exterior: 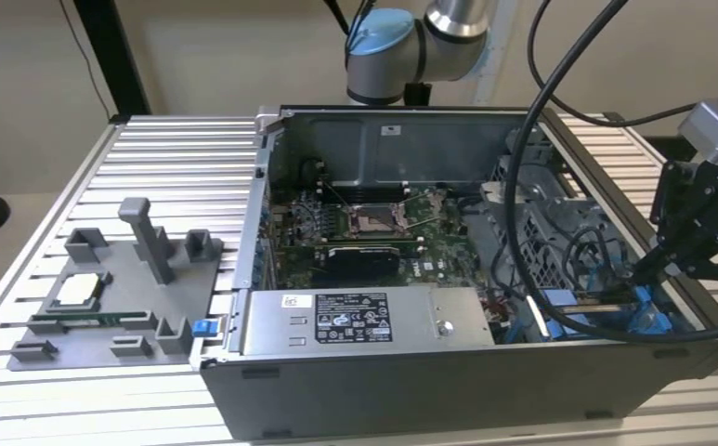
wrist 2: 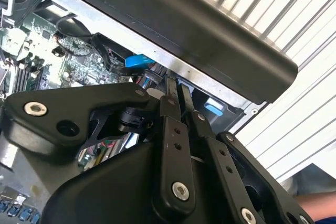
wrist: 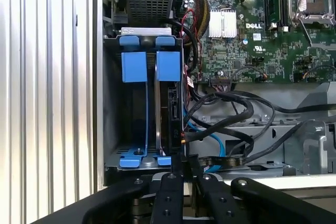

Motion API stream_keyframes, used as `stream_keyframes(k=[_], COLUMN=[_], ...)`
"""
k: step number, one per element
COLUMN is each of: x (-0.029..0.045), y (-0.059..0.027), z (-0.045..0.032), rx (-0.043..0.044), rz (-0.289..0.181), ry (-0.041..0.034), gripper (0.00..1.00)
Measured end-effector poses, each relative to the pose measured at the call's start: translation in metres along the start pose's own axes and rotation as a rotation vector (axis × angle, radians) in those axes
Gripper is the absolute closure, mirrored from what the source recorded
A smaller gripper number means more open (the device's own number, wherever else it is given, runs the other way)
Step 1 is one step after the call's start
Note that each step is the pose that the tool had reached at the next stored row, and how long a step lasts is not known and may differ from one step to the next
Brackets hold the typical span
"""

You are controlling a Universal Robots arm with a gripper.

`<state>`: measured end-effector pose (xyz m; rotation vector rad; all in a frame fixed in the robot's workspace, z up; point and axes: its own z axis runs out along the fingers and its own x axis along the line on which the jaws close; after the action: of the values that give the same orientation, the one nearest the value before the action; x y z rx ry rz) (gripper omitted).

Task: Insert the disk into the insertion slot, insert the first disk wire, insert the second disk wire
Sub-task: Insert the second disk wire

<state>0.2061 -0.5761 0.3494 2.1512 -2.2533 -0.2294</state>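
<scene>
**Slatted table, open case, disk sitting in the bay**

Ribbed aluminium table (exterior: 161, 149) under everything, with the open case (exterior: 458, 400) taking up the middle and the exterior view's right. A grey fixture tray (exterior: 124, 297) lies on the table at the exterior view's lower left, well apart from the case.

Inside the case, the power supply (exterior: 359, 321) runs along the near wall, with the motherboard (exterior: 372, 228) behind it.

The gripper (exterior: 639, 282) reaches down into the case at the lower right of the exterior view, right over the blue plastic bits.

In the first wrist view, the disk (wrist: 164, 114) stands on edge inside the slot (wrist: 113, 108). It's clipped in its blue frame (wrist: 168, 66) and beside a second blue frame (wrist: 134, 66). A bundle of black cables (wrist: 231, 114) loops just beside the disk.

The gripper (wrist: 181, 164) tips sit at the disk's near end. In both wrist views, the fingers (wrist 2: 170, 98) are drawn nearly together with only a thin gap. Honestly can't tell whether anything is pinched between them.
</scene>
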Motion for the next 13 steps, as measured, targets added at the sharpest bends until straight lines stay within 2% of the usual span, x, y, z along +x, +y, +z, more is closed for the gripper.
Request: stream_keyframes(k=[2,3,11,13], x=[0.0000,0.0000,0.0011,0.0012], y=[0.0000,0.0000,-0.0004,-0.0004], z=[0.0000,0.0000,0.0024,0.0029], rx=[0.0000,0.0000,0.0000,-0.0002], rz=[0.000,0.000,0.001,0.002], ry=[0.0000,0.0000,-0.0027,-0.0093], gripper=[1.00,0.00,0.00,0.00])
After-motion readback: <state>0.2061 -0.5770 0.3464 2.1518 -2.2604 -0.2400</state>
